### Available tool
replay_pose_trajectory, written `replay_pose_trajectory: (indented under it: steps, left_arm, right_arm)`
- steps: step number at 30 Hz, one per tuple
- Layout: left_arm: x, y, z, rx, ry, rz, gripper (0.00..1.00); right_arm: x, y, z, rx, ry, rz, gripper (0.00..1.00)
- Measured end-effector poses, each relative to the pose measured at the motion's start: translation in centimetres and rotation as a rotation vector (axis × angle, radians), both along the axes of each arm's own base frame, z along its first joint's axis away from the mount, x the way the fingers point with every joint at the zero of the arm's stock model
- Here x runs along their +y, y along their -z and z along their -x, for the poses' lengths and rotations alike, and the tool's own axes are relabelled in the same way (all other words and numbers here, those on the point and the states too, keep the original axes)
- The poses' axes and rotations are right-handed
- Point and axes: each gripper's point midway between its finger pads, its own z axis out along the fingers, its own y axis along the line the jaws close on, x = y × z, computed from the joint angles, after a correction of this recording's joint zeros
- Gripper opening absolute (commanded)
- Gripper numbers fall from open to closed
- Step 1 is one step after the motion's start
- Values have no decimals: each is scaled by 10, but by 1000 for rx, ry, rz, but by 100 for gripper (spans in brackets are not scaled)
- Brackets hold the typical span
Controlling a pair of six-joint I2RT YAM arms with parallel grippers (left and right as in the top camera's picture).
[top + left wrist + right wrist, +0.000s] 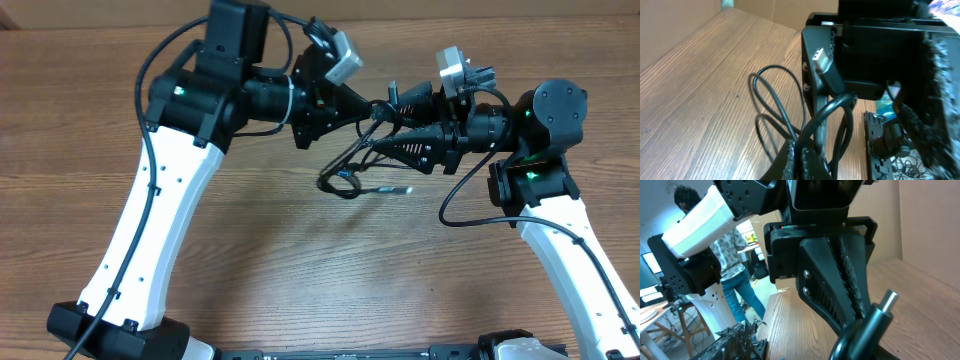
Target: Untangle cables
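thin black flexible cables pinched between clenched left gripper fingers, loops over wooden table, right gripper grip cannot be told

Two white arms reach over the one wooden table: a left arm and a right arm. Each ends in one black claw, so there are two, the left gripper and the right gripper. The cables are bunched up. I make it two, possibly three. Two plugs show: one flat silver plug and one round metal plug. One person stands behind.
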Motion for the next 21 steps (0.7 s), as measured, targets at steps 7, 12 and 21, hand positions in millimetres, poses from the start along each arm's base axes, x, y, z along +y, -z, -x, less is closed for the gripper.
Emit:
replay_pose_trajectory:
  steps: [7, 12, 21]
  left_arm:
    - [-3, 1, -6, 18, -44, -9, 4]
    - [-4, -3, -8, 32, -50, 9, 4]
    - [5, -7, -10, 75, -26, 64, 4]
  right_arm:
    - [0, 3, -1, 32, 1, 5, 56]
    - [0, 5, -6, 52, 25, 2, 51]
    - [-15, 29, -51, 254, 275, 11, 57]
